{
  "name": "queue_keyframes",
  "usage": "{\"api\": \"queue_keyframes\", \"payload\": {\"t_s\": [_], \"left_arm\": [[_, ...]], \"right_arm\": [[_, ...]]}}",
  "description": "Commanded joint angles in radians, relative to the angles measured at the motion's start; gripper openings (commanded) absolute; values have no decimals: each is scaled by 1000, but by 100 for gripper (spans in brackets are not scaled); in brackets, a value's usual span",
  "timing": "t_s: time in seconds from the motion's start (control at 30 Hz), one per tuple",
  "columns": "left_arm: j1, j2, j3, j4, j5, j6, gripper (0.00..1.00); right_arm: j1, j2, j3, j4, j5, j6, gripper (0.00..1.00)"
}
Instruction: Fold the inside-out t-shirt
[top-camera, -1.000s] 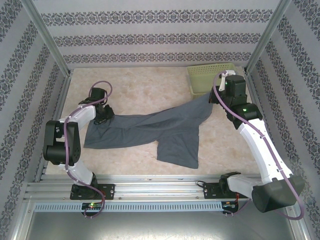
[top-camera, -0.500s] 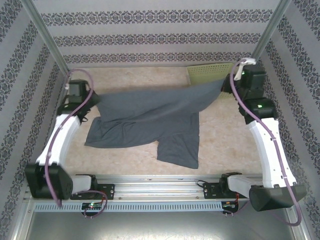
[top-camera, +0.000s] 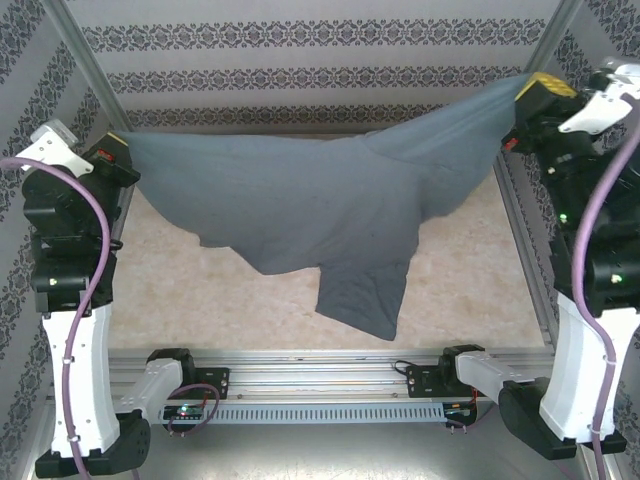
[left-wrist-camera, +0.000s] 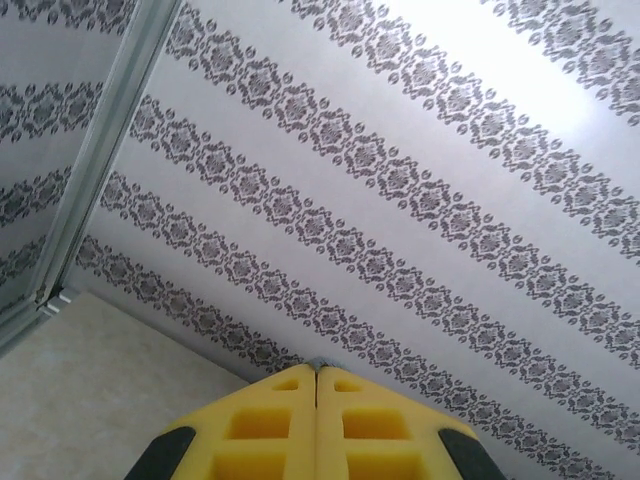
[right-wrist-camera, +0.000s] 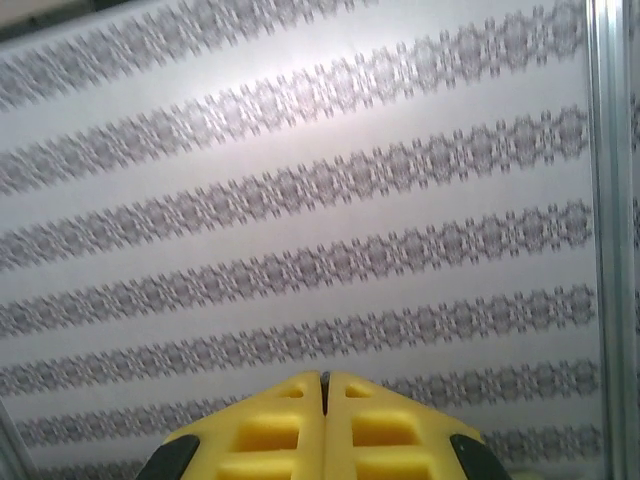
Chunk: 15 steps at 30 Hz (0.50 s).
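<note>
Sagging inside-out t-shirt (top-camera: 340, 215), corners hidden at left fingers (left-wrist-camera: 255, 430) and right fingers (right-wrist-camera: 380, 430).

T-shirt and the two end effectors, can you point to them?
t-shirt (top-camera: 330, 205), top view, middle of the hanging cloth.
left end effector (left-wrist-camera: 317, 372), left wrist view, where the yellow fingertips meet.
right end effector (right-wrist-camera: 324, 380), right wrist view, where the yellow fingertips meet.

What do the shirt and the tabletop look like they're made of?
The t-shirt: soft, matte blue-grey cloth, probably a cotton knit; it sags and drapes in loose folds. The tabletop: smooth beige surface with marble-like mottling, laminate or stone; cannot tell which.
</note>
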Motion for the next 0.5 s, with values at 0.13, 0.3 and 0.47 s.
{"api": "queue_keyframes", "payload": {"t_s": [0.13, 0.3, 0.47], "left_arm": [[12, -135, 81, -54, -68, 64, 0], [12, -86, 91, -76, -144, 88, 0], [12, 89, 70, -107, -214, 115, 0]], "right_arm": [[-6, 4, 201, -4, -66, -1, 0], [-6, 112, 273, 28, -118, 19, 0], [12, 307, 325, 23, -183, 38, 0]]}}
